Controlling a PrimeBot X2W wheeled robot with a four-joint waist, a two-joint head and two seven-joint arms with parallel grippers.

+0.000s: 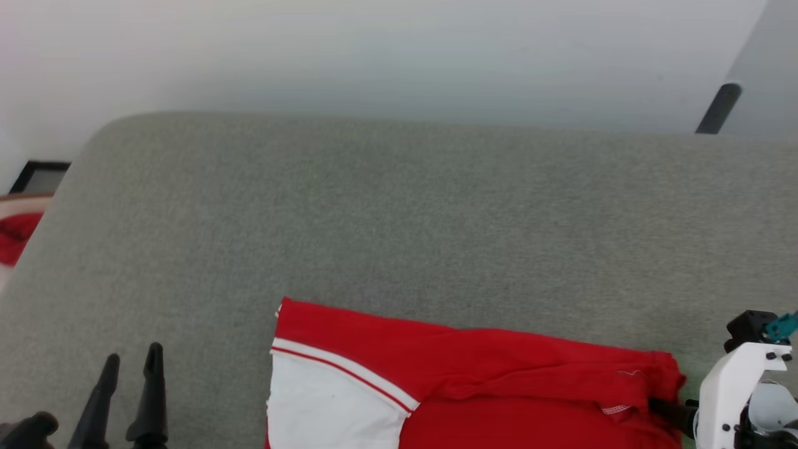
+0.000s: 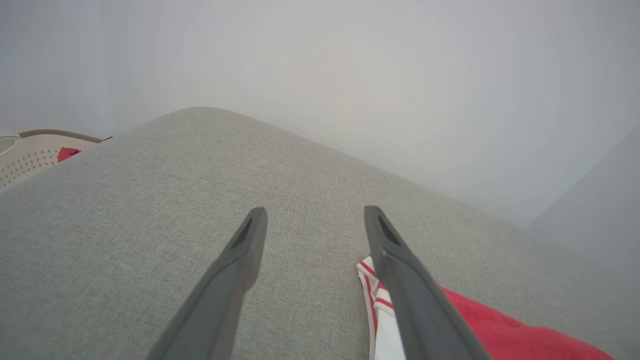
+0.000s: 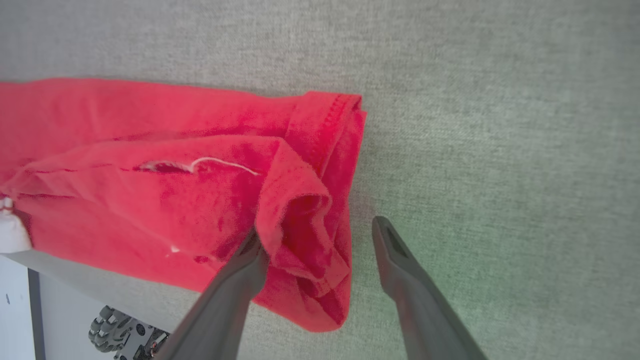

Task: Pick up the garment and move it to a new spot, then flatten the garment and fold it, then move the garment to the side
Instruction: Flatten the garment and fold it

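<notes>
The garment (image 1: 499, 380) lies flat at the near edge of the grey cushioned surface (image 1: 399, 206), red with a white sleeve (image 1: 324, 399) on its left end. My left gripper (image 1: 132, 358) hovers open to the left of it, apart from the cloth. In the left wrist view the left gripper (image 2: 315, 212) has grey fabric between its fingers, and the striped sleeve (image 2: 372, 295) lies by the right finger. My right gripper (image 3: 315, 230) is open at the garment's (image 3: 175, 165) right end. The folded hem corner (image 3: 305, 225) sits between its fingers, against the left one.
A cream perforated basket (image 2: 30, 155) holding a small red cloth (image 2: 67, 152) stands off the surface's far left corner. A pale wall rises behind. A dark leg (image 1: 717, 109) stands at the back right. My wheeled base (image 3: 125, 330) shows below the near edge.
</notes>
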